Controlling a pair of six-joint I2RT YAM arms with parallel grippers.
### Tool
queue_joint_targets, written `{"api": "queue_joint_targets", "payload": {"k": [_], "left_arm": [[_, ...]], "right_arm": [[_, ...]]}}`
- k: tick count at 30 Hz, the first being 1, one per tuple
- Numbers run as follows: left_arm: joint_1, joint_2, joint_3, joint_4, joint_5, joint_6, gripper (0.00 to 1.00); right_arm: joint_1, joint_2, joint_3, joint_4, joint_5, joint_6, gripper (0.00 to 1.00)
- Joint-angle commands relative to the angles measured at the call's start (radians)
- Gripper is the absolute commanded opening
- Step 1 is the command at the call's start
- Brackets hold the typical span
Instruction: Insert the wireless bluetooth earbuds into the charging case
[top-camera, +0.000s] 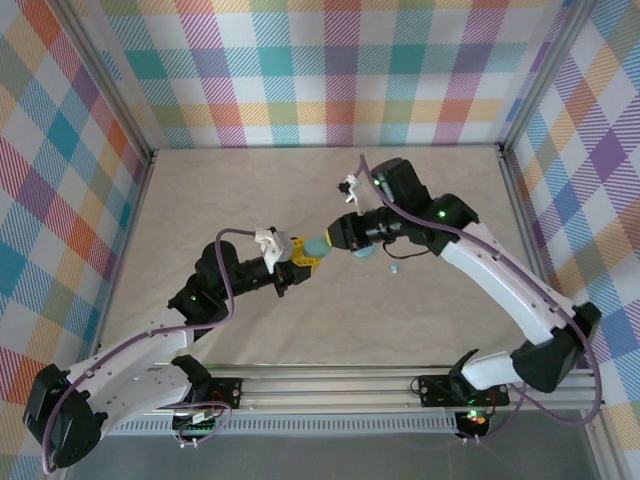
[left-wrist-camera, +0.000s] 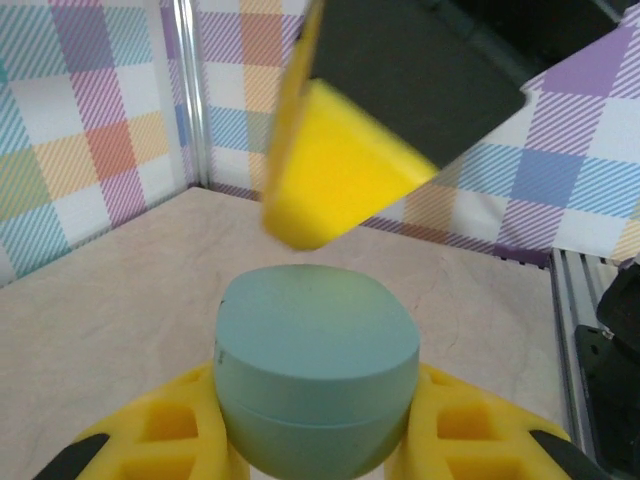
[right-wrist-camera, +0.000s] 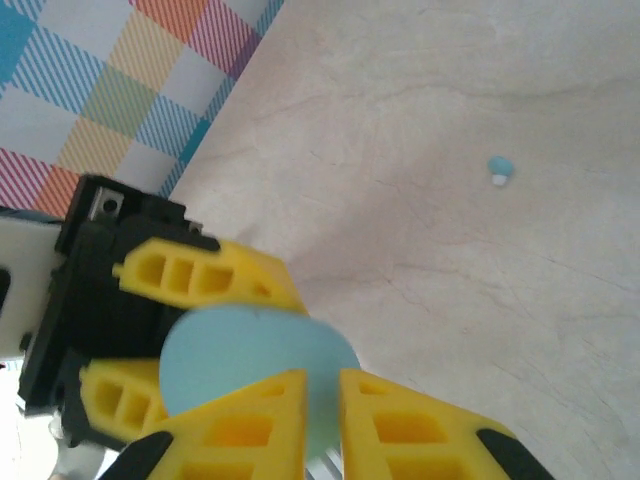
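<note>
My left gripper (top-camera: 303, 258) is shut on a light blue, pebble-shaped charging case (top-camera: 316, 246), held above the table with its lid closed (left-wrist-camera: 316, 340). The left gripper's yellow fingers (left-wrist-camera: 160, 430) press its two sides. My right gripper (top-camera: 334, 240) hovers at the case's far end. Its fingers (right-wrist-camera: 250, 420) stand almost together with a thin slit between them, and the case (right-wrist-camera: 240, 350) lies behind them. In the left wrist view a right finger (left-wrist-camera: 330, 170) hangs just above the case, apart from it. One tiny blue earbud (top-camera: 394, 268) with a white tip lies on the table (right-wrist-camera: 499, 170).
A second light blue piece (top-camera: 365, 253) shows partly under the right wrist. The beige table (top-camera: 250, 190) is walled by plaid panels, with an aluminium rail (top-camera: 330, 385) along the near edge. Both arms meet near the table's middle.
</note>
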Motion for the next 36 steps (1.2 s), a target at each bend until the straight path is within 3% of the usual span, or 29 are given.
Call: {"api": "queue_joint_targets", "payload": {"k": [1,5,7,15,27,36], "left_arm": [[-0.013,-0.026,-0.003,0.035,-0.017,-0.019,0.00],[-0.012,-0.035,-0.002,0.050,-0.017,-0.039,0.00],[-0.013,-0.039,0.003,0.059,-0.017,-0.051,0.00],[-0.013,-0.041,0.047,0.057,0.009,-0.083,0.00],[-0.023,0.001,0.108,0.092,0.040,-0.116,0.00],[-0.029,0.043,0.124,0.087,0.032,-0.116,0.00]], "right_arm": [[-0.041,-0.100,-0.043,0.016,0.053,0.010,0.29],[-0.074,-0.159,-0.091,0.100,-0.017,0.088,0.52],[-0.084,-0.167,-0.121,0.162,-0.090,0.137,0.59],[-0.111,-0.154,-0.273,0.513,-0.328,0.448,0.68],[-0.110,-0.100,-0.361,0.697,-0.479,0.616,0.61],[-0.103,-0.092,-0.358,0.730,-0.547,0.643,0.37]]}}
